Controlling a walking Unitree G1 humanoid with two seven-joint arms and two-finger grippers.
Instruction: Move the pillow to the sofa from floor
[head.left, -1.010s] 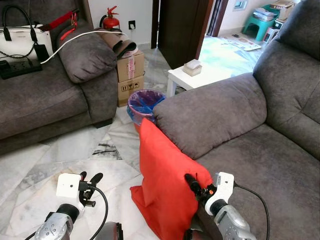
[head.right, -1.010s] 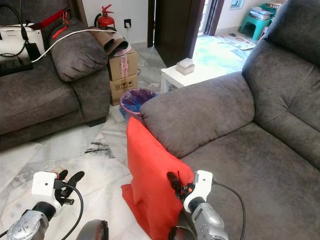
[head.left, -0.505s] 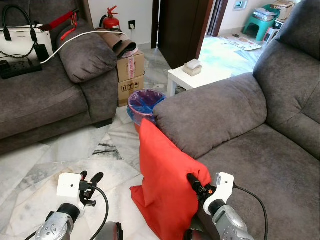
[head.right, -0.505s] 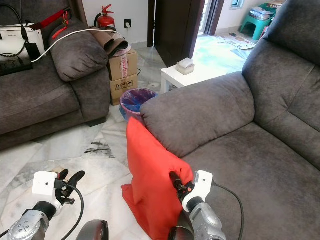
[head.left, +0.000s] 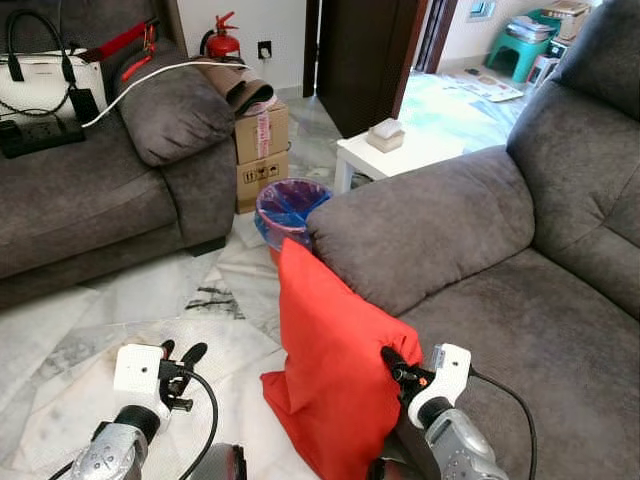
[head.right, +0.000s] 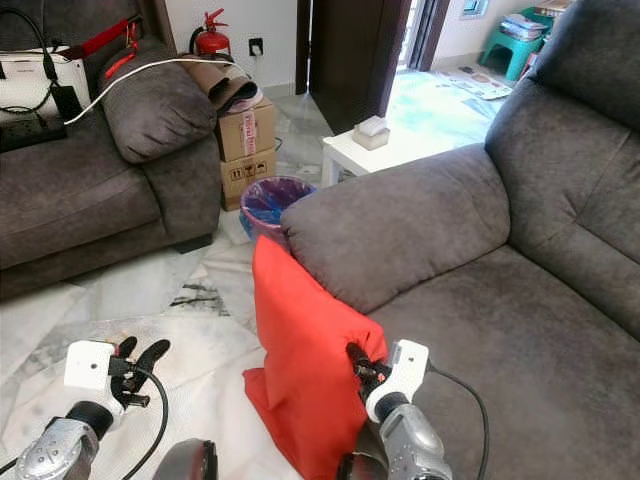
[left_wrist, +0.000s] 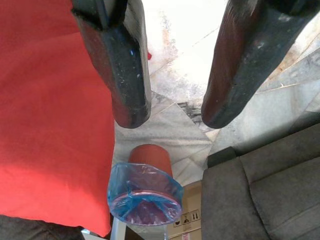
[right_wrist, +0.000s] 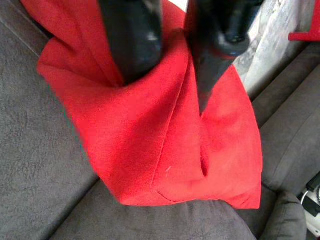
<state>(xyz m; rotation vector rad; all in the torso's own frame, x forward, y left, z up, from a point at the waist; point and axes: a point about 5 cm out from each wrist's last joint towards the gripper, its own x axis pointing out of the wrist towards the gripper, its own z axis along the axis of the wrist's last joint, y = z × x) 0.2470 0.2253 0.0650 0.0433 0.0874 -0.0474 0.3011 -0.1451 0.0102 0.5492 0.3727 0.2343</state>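
Right wrist view: the right gripper (right_wrist: 172, 60) has its black fingers (right_wrist: 132, 40) pinched into a fold of the red pillow (head.left: 335, 385), which stands on the marble floor (head.left: 120, 310) (leaning against the near sofa (head.left: 520, 300)). On the left, the left gripper (left_wrist: 172, 107) hangs with fingers spread, grasping nothing.

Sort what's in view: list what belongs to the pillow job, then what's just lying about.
Job: red pillow; right gripper pinching its corner; grey sofa; left gripper, open.

Lying about: lined bin, cardboard boxes, fire extinguisher, handbag, white side table.
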